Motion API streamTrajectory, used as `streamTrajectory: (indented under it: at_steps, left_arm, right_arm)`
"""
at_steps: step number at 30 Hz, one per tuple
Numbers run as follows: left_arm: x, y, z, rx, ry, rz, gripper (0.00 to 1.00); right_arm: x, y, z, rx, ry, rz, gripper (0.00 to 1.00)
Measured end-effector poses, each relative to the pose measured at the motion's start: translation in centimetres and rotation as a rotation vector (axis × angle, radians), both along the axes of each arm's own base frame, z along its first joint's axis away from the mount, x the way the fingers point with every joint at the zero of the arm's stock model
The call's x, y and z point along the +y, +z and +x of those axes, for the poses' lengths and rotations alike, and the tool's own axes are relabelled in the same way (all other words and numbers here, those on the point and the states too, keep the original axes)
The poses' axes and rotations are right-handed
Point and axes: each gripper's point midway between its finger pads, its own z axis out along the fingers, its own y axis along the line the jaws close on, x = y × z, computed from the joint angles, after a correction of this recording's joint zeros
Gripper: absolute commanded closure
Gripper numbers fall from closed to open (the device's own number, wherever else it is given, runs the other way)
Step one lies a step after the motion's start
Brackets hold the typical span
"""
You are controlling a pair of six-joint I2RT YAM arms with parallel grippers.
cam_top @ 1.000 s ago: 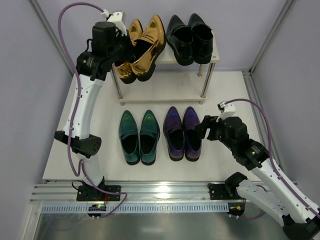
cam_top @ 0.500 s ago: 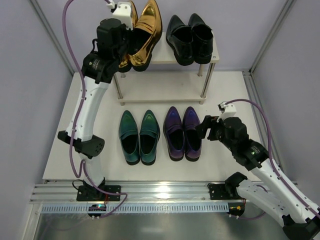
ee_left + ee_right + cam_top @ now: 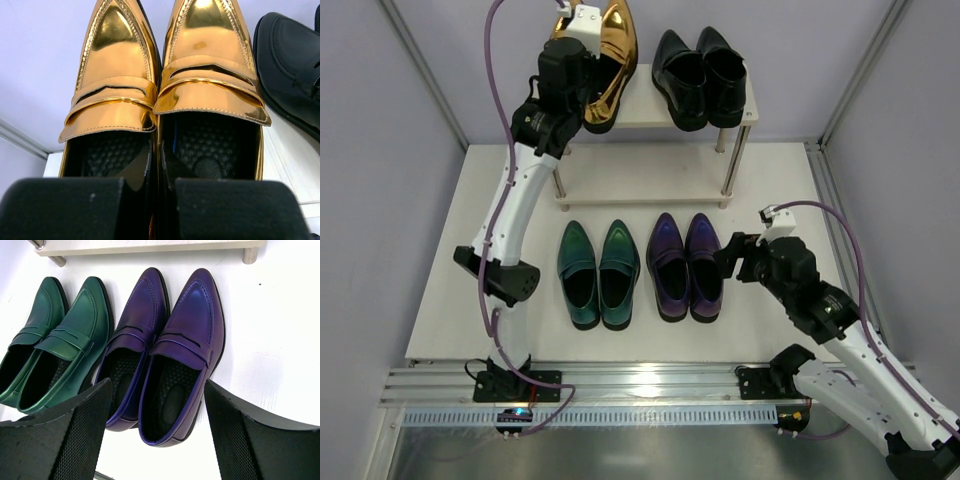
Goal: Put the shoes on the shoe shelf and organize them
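- Left end effector (image 3: 162, 202) is clamped tight on the gold shoes (image 3: 165, 90), pinching their inner walls together at the heels.
- Those gold shoes are over the left of the shoe shelf's (image 3: 645, 112) top board, with the black pair (image 3: 700, 72) beside them.
- Right end effector (image 3: 157, 440) is wide open and empty, hovering over the purple pair (image 3: 170, 350).
- The green pair (image 3: 55, 345) is just left of it, both on the surface (image 3: 770, 190).

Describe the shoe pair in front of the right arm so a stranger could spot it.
Find the cream shoe shelf at the back. On the table before it lie two pairs side by side. Yours lies by the right end effector and is the purple pair, not the teal pair.
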Motion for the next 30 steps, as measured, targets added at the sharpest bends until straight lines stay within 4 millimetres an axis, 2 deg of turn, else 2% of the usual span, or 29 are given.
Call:
streamTrajectory:
  at_steps: [5,17,30]
  left_arm:
    - [0.2,-0.5,0.4,0.006,0.018,0.027,1.0]
    - [1.2,0.5,0.8,-0.038,0.076,0.038,1.0]
    - [0.5,-0.6,2.3,-0.042,0.087,0.033,0.99]
  right_arm:
    - [-0.1,0.2,-0.1,-0.01,-0.002,0.005,0.24]
    - [-0.3,-0.2,-0.3,-0.005,-0.003,0.002,0.24]
    - [-0.8,-0.5,-0.6,-0.013,-0.02,-0.004,0.24]
